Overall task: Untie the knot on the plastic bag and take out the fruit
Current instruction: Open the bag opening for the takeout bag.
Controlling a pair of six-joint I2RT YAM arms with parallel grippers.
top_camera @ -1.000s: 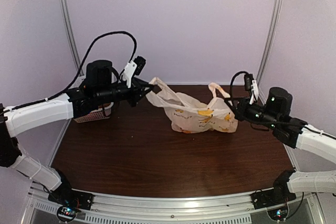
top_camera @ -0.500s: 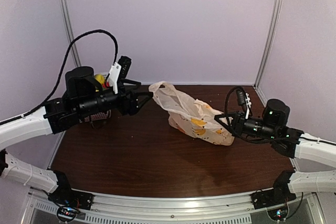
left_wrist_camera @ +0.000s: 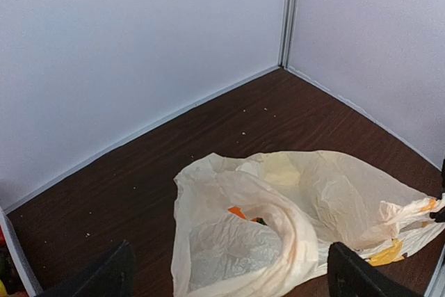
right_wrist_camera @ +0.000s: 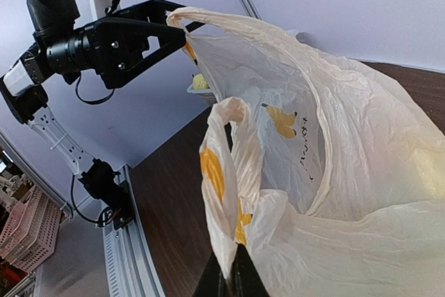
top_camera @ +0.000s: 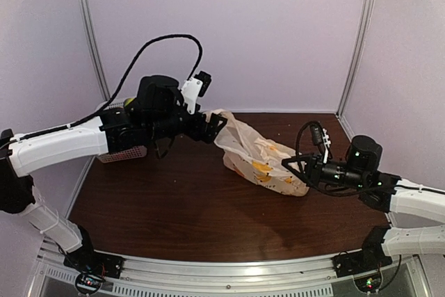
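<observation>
**Bag held at one end, mouth waiting to be opened**

The plastic bag (top_camera: 261, 152) is held up by its right handle, and I work from both of its ends. At the bag's right end, my right gripper (right_wrist_camera: 228, 279) is clamped on one handle loop (right_wrist_camera: 221, 144), with the thin plastic pinched between closed jaws. At the bag's left end, my left gripper (top_camera: 215, 125) hovers just above the bag's mouth (left_wrist_camera: 243, 217). Its fingers (left_wrist_camera: 104, 276) are spread wide and hold nothing, and the other loop lies between them.

I see no knot anywhere and the two handles sit apart. So I judge the untying done, and the step in hand is opening the bag to reach the fruit. A scrap of orange and dark green shows inside the mouth, but I cannot tell whether it is fruit or print.

Next I would close the left gripper on the free loop and lift against the right's hold so the mouth gapes. The film looks slippery, so a shallow pinch may slide off.
</observation>
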